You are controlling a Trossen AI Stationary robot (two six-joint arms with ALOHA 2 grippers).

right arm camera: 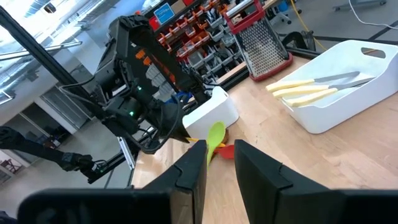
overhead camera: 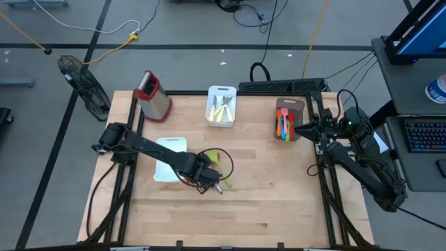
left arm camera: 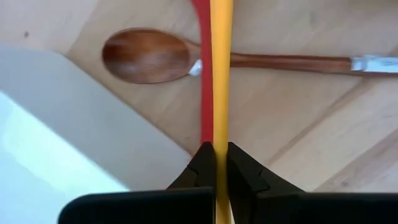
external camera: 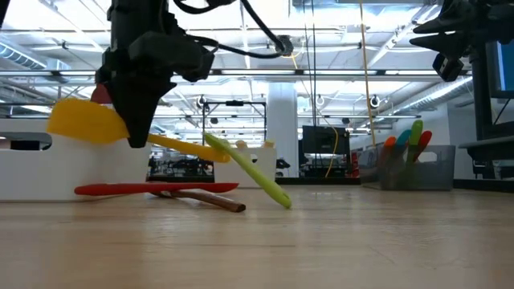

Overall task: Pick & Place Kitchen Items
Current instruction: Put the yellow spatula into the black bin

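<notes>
My left gripper (overhead camera: 207, 180) (left arm camera: 221, 169) hangs over the middle of the table, pointing down and shut on a yellow spatula (external camera: 84, 120). Under it a red utensil (external camera: 152, 189) and a brown wooden spoon (left arm camera: 149, 56) lie flat on the wood. A green spatula (external camera: 249, 172) stands tilted with its lower end on the table. Whether its raised end touches the yellow handle I cannot tell. My right gripper (overhead camera: 300, 127) (right arm camera: 219, 163) waits level at the right side by the brown tray, open with nothing between its fingers. My left gripper pinches the yellow spatula's handle (left arm camera: 221, 118) between its two fingers, close to the blade. The fingers (external camera: 138, 128) come from above, point down and lie across the handle. The spatula is lifted clear of the table and hangs about level, its handle sloping slightly down.
A white tray (overhead camera: 171, 159) lies just left of my left gripper. Another white tray (overhead camera: 221, 106) with pale utensils stands at the far middle. A brown tray (overhead camera: 287, 115) with coloured utensils is at the far right, and a steel grater (overhead camera: 153, 94) at the far left.
</notes>
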